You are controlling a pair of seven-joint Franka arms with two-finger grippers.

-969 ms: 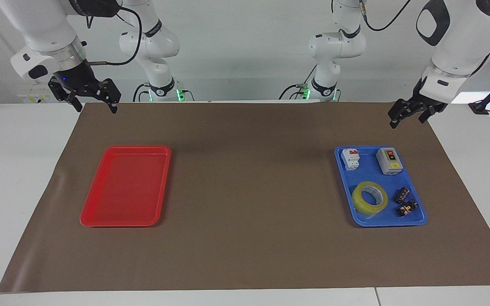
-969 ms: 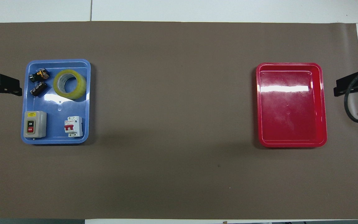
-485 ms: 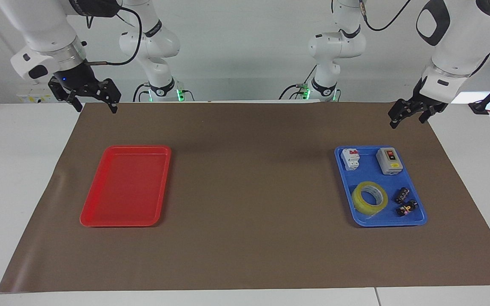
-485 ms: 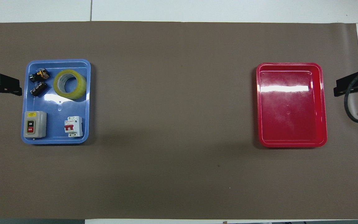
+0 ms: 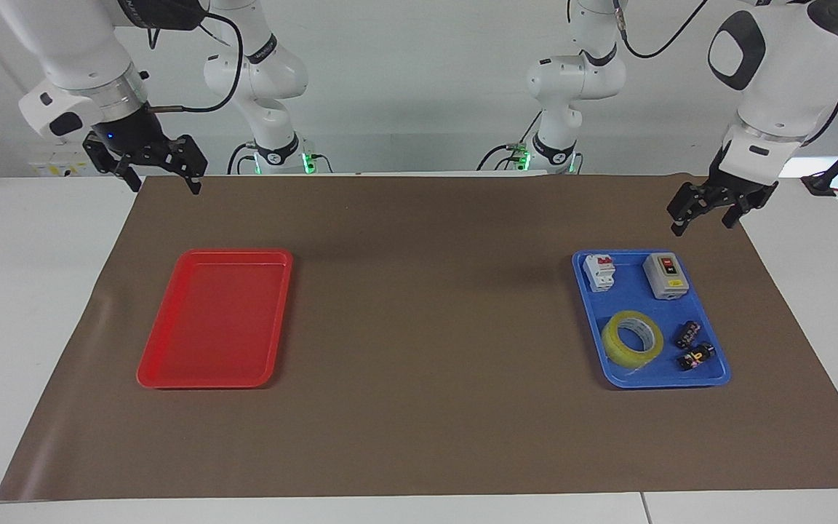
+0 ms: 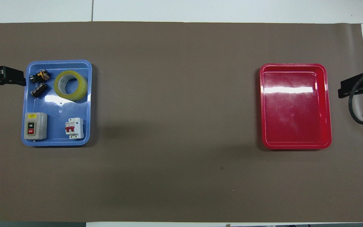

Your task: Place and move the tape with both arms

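Note:
The yellow tape roll [image 5: 632, 339] [image 6: 71, 85] lies flat in the blue tray [image 5: 719, 378] [image 6: 89, 104] at the left arm's end of the table, beside two small black components [image 5: 692, 346] [image 6: 39, 83]. My left gripper [image 5: 703, 224] [image 6: 11, 80] hangs open in the air over the mat at the tray's outer edge and holds nothing. My right gripper [image 5: 164, 185] [image 6: 347, 88] is open, holds nothing and waits over the mat's edge at the right arm's end.
A red tray [image 5: 208, 320] [image 6: 295, 107] lies at the right arm's end. In the blue tray, nearer to the robots than the tape, stand a grey on/off switch box [image 5: 665, 276] [image 6: 35, 125] and a white circuit breaker [image 5: 599, 271] [image 6: 74, 127]. A brown mat [image 5: 426, 327] covers the table.
My left gripper has come down a little and moved toward the blue tray's outer edge. The right arm, the tape and the trays have not moved.

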